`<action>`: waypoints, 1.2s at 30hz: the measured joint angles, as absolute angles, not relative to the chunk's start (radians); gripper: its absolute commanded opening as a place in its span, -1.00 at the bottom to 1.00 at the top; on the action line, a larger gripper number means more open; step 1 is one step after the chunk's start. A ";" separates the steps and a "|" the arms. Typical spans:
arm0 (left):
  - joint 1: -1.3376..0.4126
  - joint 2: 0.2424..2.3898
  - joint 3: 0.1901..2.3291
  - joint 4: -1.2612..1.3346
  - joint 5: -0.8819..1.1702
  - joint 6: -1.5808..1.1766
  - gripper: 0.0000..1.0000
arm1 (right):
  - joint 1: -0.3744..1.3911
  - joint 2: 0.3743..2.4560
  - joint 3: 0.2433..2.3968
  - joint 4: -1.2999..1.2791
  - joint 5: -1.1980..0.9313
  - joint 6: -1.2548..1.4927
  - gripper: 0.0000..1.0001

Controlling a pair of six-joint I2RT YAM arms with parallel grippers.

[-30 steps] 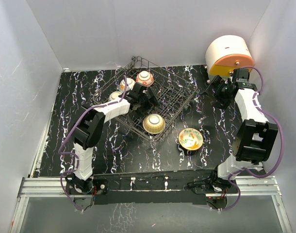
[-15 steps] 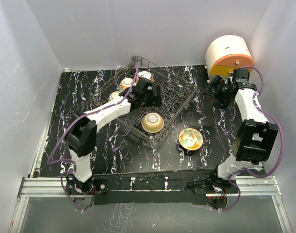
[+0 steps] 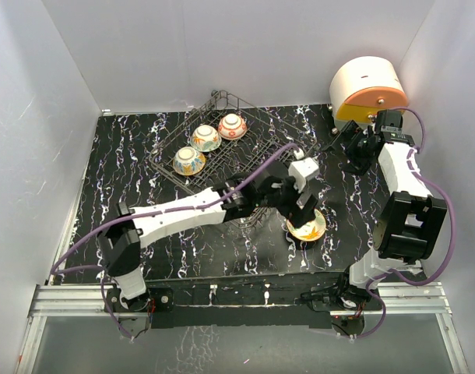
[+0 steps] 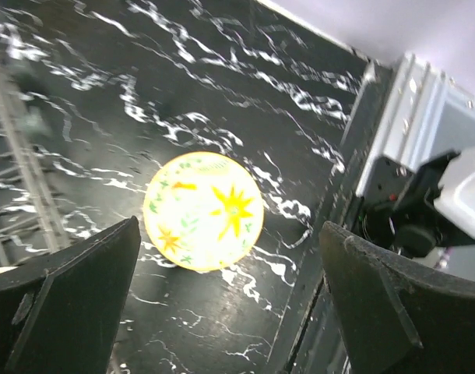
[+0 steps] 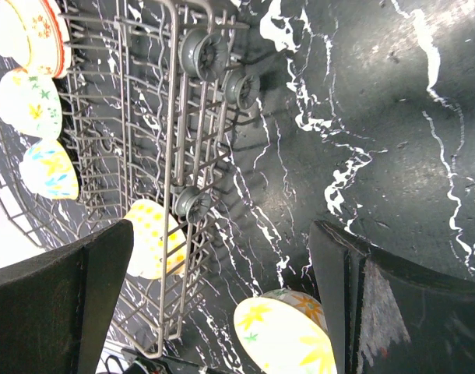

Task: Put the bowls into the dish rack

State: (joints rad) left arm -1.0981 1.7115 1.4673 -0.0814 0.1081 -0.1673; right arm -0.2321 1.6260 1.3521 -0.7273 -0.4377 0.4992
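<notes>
black marbled table (image 3: 105,179) holds dish rack (image 3: 265,148); white walls (image 3: 58,86)

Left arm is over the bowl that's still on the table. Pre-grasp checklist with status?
1. Left gripper open: ok, jaws stand wide.
2. Bowl inside the gap: not yet, and in the wrist view it sits nearer one finger than the other.
3. Bowl upright, open side up: ok.
4. Fingers down at rim height: not yet. They are still well above the bowl.
5. Right gripper out of the way: ok. It is open and sits near the drawer unit, away from the bowl.
6. Free space in the dish rack: ok, the grid beside the loaded bowls is bare.
</notes>
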 measured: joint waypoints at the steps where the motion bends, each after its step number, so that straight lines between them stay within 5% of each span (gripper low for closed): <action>1: -1.108 1.724 1.455 -0.075 0.121 -0.156 0.89 | -0.238 1.626 1.352 -0.726 -0.438 0.500 0.98; 28: -1.285 2.114 1.468 0.043 0.018 0.061 0.68 | -0.356 1.639 1.375 -0.697 -0.444 0.472 0.98; 36: -1.285 2.178 1.519 0.064 -0.081 0.122 0.02 | -0.356 1.654 1.375 -0.694 -0.450 0.471 0.98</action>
